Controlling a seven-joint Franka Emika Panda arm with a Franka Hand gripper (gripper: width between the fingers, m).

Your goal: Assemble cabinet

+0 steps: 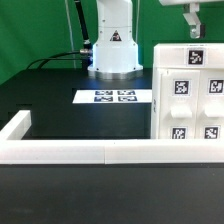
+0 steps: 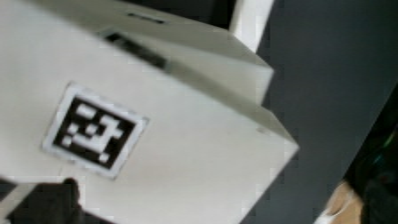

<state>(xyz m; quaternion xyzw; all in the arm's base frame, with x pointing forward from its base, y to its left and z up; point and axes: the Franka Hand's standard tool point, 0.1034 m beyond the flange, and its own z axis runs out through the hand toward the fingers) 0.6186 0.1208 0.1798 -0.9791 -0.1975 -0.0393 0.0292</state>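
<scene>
Cabinet (image 1: 190, 92) stands upright at the bench's (image 1: 60, 110) right in the exterior view, two front panels seated; assembly looks nearly complete. My jaws (image 1: 190, 17) hang above it; they are open.

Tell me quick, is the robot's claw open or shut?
Gripper: open; it hangs just above the large white plastic tagged cabinet.

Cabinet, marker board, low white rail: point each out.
cabinet (image 1: 190, 95), exterior view, tagged front face.
marker board (image 1: 113, 97), exterior view, its printed middle.
low white rail (image 1: 70, 152), exterior view, front stretch's top.
</scene>
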